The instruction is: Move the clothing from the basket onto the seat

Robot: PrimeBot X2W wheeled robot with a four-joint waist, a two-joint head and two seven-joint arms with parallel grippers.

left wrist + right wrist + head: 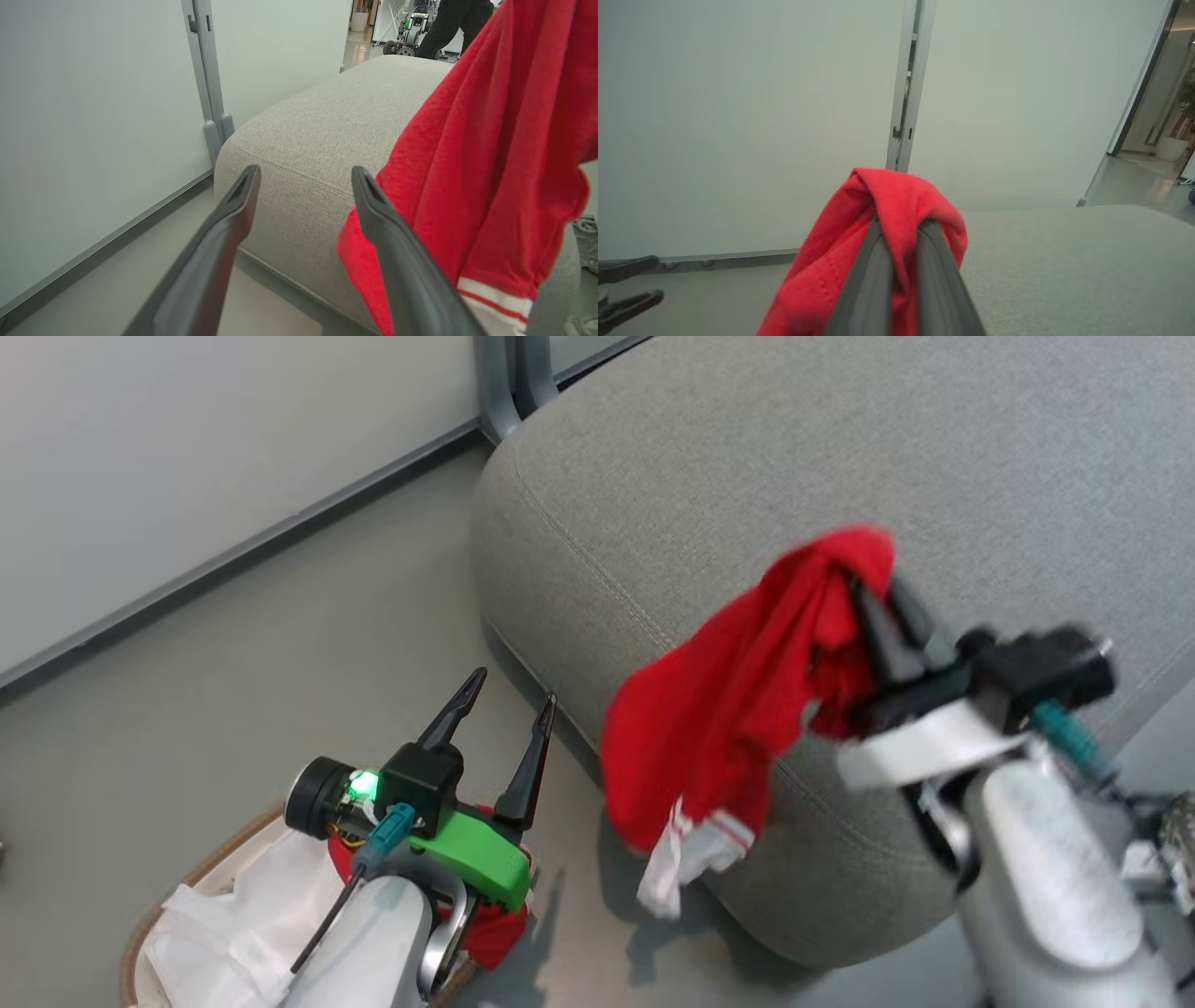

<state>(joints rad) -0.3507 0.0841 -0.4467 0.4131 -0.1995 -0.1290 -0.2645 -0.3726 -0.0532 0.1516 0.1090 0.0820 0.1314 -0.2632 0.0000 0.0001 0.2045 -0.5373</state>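
Right end effector (875,586) is clamping clothing (719,709) beside the seat (747,457) edge; most is hanging off, likely risking a floor (327,644) drop. Left end effector (513,687) is standing open.

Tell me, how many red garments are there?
2. One red garment hangs from the right gripper beside the grey seat; another lies in the basket, partly under the left arm. More may be hidden there.

On the floor (327,644), at right, the seat (747,448); behind and left of it, the wall (187,448). Left of the seat's near corner, apart from it, the basket (219,854), lining (233,924) inside. Above the basket, the left gripper (513,688). Between the right gripper's (876,586) fingers, clothing (719,709), hanging before the seat's edge.
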